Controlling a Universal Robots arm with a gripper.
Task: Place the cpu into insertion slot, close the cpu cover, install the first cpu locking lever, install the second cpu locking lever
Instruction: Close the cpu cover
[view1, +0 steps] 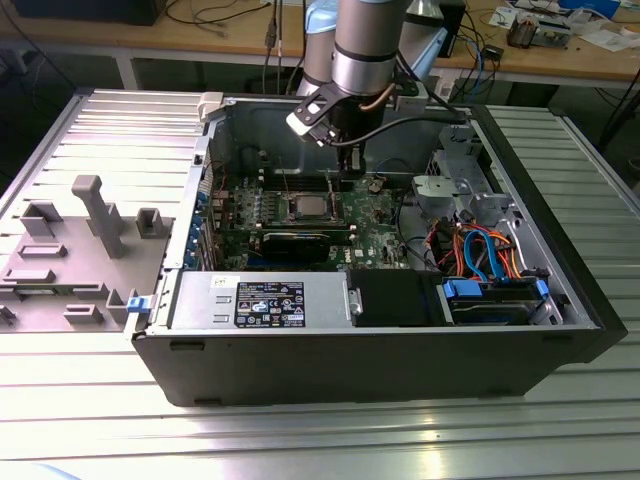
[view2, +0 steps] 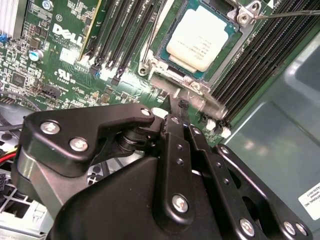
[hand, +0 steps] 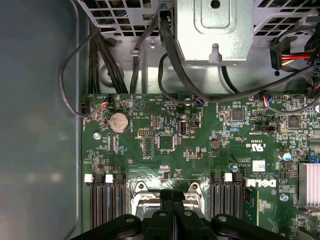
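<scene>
The cpu (view2: 200, 37) shows its dull silver top and lies flat in the insertion slot (hand: 140, 192) on the green board. In the exterior view the cpu (view1: 307, 208) sits mid-board inside the open computer case. The cpu cover (view2: 165, 70), a thin silver frame, stands open at the socket's edge by the gripper. A thin wire locking lever (view2: 285, 14) runs out from one socket corner. My gripper (view2: 174, 107) is shut with nothing between its fingers. Its tips hang just over the socket's near edge. The gripper (hand: 173, 196) and the gripper (view1: 350, 165) stay above the board.
Long black memory slots (view2: 125, 35) flank the socket on both sides. The grey case wall (view2: 280, 150) stands close by. A power supply (view1: 260, 300) and a drive bay with blue and orange cables (view1: 490, 260) fill the case front. A grey fixture (view1: 90, 220) lies outside.
</scene>
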